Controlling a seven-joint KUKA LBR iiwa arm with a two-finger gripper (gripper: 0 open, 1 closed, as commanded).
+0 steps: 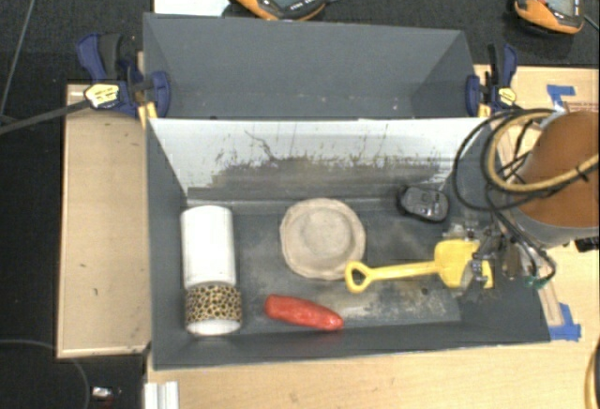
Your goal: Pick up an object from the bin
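Yellow toy shovel (pixel 405 273) lay near-right in the bin (pixel 281 149), blade at the jaws, probably the intended hold; jaw state could not be told.

bin (pixel 309 154): scuffed matt metal | shovel (pixel 394 274): smooth yellow plastic | round disc (pixel 322 238): rough, matt | red piece (pixel 302 312): glossy

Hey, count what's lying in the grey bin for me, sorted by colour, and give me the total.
White tube with leopard-print end: 1
Beige round dish: 1
Red pepper-shaped thing: 1
Yellow toy shovel: 1
Black lump: 1
Total: 5
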